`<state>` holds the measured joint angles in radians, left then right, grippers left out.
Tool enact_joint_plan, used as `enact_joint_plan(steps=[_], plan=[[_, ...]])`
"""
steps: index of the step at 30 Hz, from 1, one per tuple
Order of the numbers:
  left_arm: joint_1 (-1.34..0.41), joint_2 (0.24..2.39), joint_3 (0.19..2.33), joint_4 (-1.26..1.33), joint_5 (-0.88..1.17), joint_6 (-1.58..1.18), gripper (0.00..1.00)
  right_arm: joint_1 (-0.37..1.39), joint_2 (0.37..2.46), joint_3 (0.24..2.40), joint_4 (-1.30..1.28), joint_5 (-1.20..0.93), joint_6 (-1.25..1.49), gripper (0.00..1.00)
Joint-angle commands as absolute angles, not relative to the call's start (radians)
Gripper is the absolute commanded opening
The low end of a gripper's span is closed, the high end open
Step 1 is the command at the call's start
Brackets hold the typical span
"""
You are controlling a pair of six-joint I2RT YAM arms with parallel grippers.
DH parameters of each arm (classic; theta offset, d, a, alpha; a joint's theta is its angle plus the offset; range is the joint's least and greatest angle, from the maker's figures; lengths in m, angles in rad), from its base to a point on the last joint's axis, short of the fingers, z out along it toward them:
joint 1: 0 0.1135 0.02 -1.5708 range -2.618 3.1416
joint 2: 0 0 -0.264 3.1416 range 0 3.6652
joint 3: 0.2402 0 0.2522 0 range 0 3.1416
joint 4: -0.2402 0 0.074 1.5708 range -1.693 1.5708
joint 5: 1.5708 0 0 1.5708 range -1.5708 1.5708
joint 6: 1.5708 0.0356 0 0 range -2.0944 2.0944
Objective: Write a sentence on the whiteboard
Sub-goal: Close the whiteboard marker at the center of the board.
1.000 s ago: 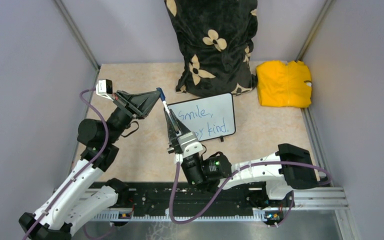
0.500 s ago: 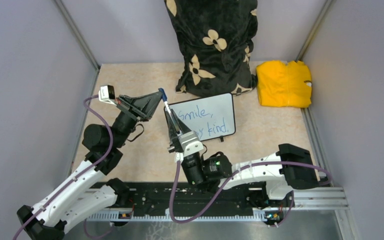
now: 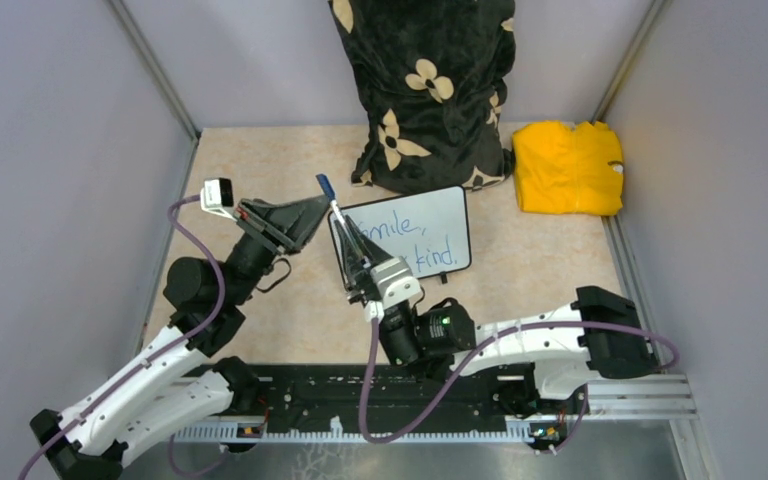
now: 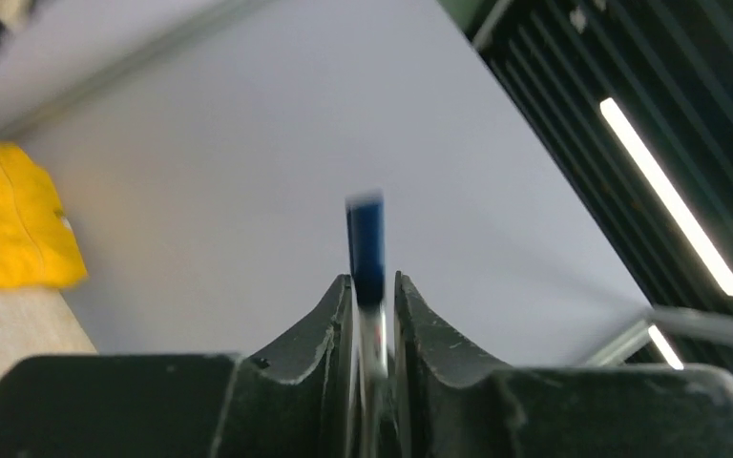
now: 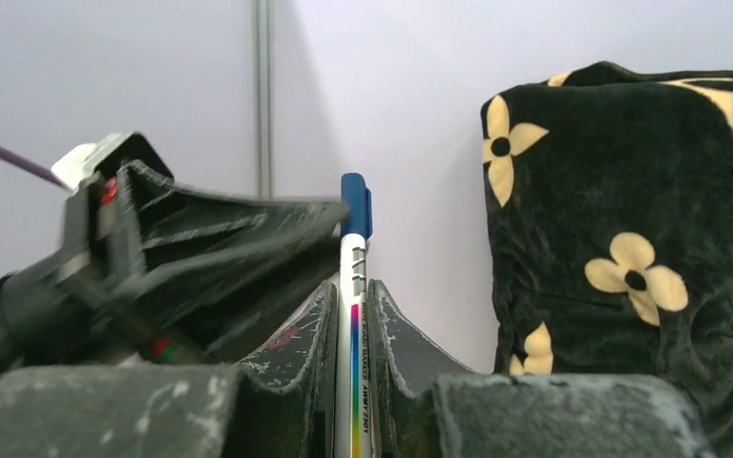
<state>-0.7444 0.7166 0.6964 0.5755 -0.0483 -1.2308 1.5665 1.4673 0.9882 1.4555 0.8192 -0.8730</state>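
Note:
The whiteboard (image 3: 442, 214) lies flat mid-table. The blue sentence (image 3: 392, 228) shows "mile," above "kind."; its left part is hidden behind my right gripper. My right gripper (image 3: 341, 229) is shut on a white marker (image 3: 333, 209) with a blue cap (image 3: 322, 184) and holds it slanting over the board's left edge; its wrist view shows the marker (image 5: 353, 262) clamped between the jaws. My left gripper (image 3: 326, 201) reaches in from the left. Its jaws stand a narrow gap apart, their tips beside the marker's cap (image 4: 366, 239).
A black pillow with cream flowers (image 3: 425, 90) stands against the back wall, just behind the board. A yellow cloth (image 3: 568, 168) lies at the back right. Grey walls close in the table on the left, right and back.
My left gripper has started to open, and its arm has shifted. My right gripper has moved slightly right and tilted the marker more.

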Motion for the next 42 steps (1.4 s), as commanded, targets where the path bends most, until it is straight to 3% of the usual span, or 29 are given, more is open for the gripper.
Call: enact_joint_plan(steps=[1,5,9,13,18,24,29,35,40,42], plan=[[-0.802,0.684,0.693,0.501,0.133,-1.182,0.36,1.516,1.367,0.988,1.398,0.744,-0.776,0.00],[-0.801,0.671,0.724,0.477,0.090,-1.144,0.61,1.531,1.322,0.962,1.350,0.722,-0.750,0.00],[-0.801,0.651,0.741,0.472,0.028,-1.097,0.79,1.545,1.267,0.927,1.295,0.690,-0.709,0.00],[-0.802,0.656,0.783,0.482,-0.026,-1.014,0.88,1.547,1.194,0.906,1.164,0.638,-0.602,0.00],[-0.802,0.713,0.864,0.483,0.010,-0.950,0.88,1.546,1.170,0.909,1.100,0.612,-0.546,0.00],[-0.802,0.767,0.904,0.462,0.051,-0.939,0.78,1.546,1.179,0.918,1.097,0.614,-0.545,0.00],[-0.801,0.788,0.905,0.465,0.079,-0.948,0.64,1.547,1.189,0.919,1.113,0.631,-0.553,0.00],[-0.801,0.791,0.890,0.466,0.106,-0.965,0.40,1.547,1.204,0.922,1.140,0.651,-0.577,0.00],[-0.801,0.798,0.874,0.454,0.128,-0.995,0.06,1.545,1.228,0.923,1.174,0.673,-0.604,0.00],[-0.801,0.801,0.863,0.451,0.138,-1.016,0.00,1.544,1.237,0.924,1.186,0.679,-0.614,0.00]])
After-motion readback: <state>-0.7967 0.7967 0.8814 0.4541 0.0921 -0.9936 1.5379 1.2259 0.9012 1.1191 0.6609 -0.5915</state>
